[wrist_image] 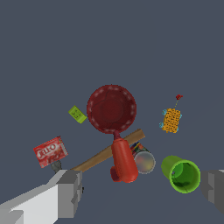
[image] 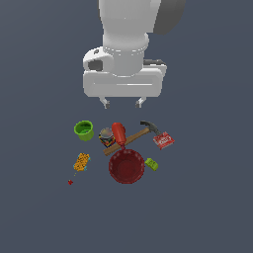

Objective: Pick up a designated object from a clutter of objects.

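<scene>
Spread hand (image: 121, 103) hangs above the clutter; small yellow-green studded brick (image: 151, 164) lies beside the dark red bowl (image: 126, 166).

You have the gripper (image: 121, 103) hanging above the far side of the clutter with its two fingers spread apart and nothing between them. Below it, the red bottle (image: 118, 133) lies across the wooden-handled hammer (image: 132, 138), whose dark head points to the exterior view's right, toward the red box (image: 163, 140). The can (image: 106, 137) sits just beside the bottle on the left, and the green cup (image: 84, 130) stands further left. Nearer, the dark red bowl (image: 126, 166) sits upright, with the tiny yellow-green brick (image: 151, 164) just beside its right rim. The orange-yellow piece (image: 81, 161) lies well to the left.
</scene>
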Tool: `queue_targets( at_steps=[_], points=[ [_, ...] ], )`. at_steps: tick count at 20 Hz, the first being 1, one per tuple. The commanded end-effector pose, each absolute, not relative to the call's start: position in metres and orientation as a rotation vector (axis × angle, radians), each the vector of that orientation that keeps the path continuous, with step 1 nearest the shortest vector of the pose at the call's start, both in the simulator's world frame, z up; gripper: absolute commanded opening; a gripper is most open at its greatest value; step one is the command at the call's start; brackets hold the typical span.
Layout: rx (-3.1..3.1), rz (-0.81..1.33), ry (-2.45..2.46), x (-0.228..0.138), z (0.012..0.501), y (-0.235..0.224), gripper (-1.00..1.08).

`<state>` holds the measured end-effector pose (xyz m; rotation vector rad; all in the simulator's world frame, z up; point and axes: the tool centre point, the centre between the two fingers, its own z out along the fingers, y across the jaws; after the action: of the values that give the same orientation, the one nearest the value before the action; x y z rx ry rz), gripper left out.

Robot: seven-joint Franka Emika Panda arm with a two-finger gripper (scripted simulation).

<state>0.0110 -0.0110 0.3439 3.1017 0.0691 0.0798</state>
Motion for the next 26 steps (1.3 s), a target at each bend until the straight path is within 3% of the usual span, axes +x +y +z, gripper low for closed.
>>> queue_targets(
  at_steps=[1, 17, 26],
  points=[
    [3.102, 0.08, 0.069, 0.011, 0.344, -0.011, 1.0],
    [3.102, 0.061, 0.073, 0.01, 0.342, -0.02, 1.0],
    [3.089, 0.05, 0.223, 0.026, 0.312, -0.006, 1.0]
  ],
)
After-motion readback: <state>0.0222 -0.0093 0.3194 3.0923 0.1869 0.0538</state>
